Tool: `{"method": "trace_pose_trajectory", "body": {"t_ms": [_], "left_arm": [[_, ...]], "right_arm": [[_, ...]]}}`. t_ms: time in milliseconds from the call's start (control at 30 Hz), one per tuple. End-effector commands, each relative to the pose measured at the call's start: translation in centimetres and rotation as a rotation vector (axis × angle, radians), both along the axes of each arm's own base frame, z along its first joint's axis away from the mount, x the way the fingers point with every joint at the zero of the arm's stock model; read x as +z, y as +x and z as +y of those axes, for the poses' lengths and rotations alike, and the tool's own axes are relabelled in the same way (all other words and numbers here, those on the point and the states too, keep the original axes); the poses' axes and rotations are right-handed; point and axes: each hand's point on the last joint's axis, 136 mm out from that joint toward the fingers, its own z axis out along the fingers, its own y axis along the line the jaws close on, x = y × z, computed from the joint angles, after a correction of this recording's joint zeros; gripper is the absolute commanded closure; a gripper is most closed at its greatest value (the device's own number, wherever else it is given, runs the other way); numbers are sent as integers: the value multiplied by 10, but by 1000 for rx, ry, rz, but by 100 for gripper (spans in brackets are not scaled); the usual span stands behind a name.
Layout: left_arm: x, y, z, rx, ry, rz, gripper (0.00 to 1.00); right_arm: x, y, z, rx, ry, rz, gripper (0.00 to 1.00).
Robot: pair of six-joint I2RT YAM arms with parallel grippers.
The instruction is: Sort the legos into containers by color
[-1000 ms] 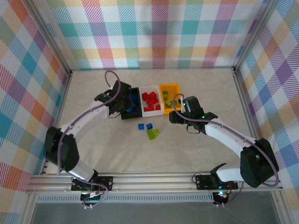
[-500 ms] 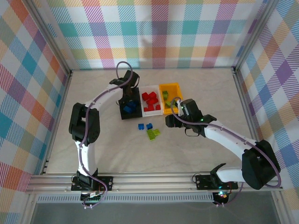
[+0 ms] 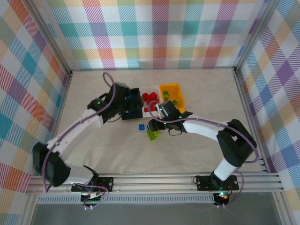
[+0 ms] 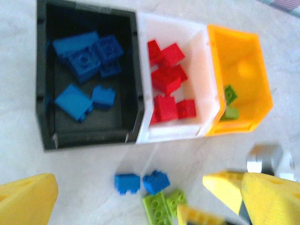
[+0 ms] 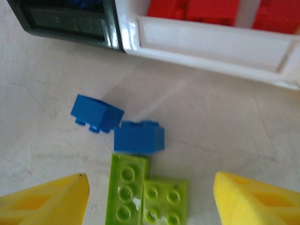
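Three containers stand in a row: a black bin (image 3: pixel 136 112) (image 4: pixel 44 117) with blue legos (image 4: pixel 84 58), a white bin (image 3: pixel 146 112) (image 4: pixel 206 70) with red legos (image 4: pixel 166 79), and an orange-yellow bin (image 3: pixel 171 89) (image 4: pixel 262 89) with green legos (image 4: pixel 229 95). In front of them lie two loose blue legos (image 3: pixel 141 127) (image 4: pixel 127 183) (image 5: pixel 96 113) and two lime green legos (image 3: pixel 153 136) (image 4: pixel 157 209) (image 5: pixel 126 194). My left gripper (image 3: pixel 124 107) (image 4: pixel 149 182) is open above the black bin, holding nothing. My right gripper (image 3: pixel 155 124) (image 5: pixel 152 180) is open, its fingers (image 5: pixel 47 201) either side of the green pair without touching them.
Plaid walls and aluminium rails (image 3: pixel 61 70) enclose the pale table (image 3: pixel 206 93). The two arms reach close together near the bins' front edge. The right gripper's yellow finger (image 4: pixel 201 218) and a metal part (image 4: pixel 265 159) of its arm enter the left wrist view.
The left gripper's jaws have opened over the black bin. The right gripper has swung left from beside the orange-yellow bin to the loose legos.
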Motion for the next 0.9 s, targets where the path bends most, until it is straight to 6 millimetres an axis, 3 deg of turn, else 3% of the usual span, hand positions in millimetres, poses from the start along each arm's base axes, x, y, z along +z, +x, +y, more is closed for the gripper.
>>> {"method": "trace_pose_trajectory", "body": {"t_ms": [0,133,267,467,867], "left_arm": [[-35,-32,19,51,-13,77,0],[-49,-62,38,76,-27,93,0],[-62,-76,47,89,-16,116,0],[-70,-77,49,93,-3,132,0],[-74,-75,52,106,24,139,0]], "right_arm": [[2,11,15,12,-26,-38,30],[-9,4,11,6,-62,-23,37],[-16,-6,0,-14,-84,-17,39],[-39,-15,-7,-11,-119,34,45],[-57,-27,-12,13,-183,72,49]]}}
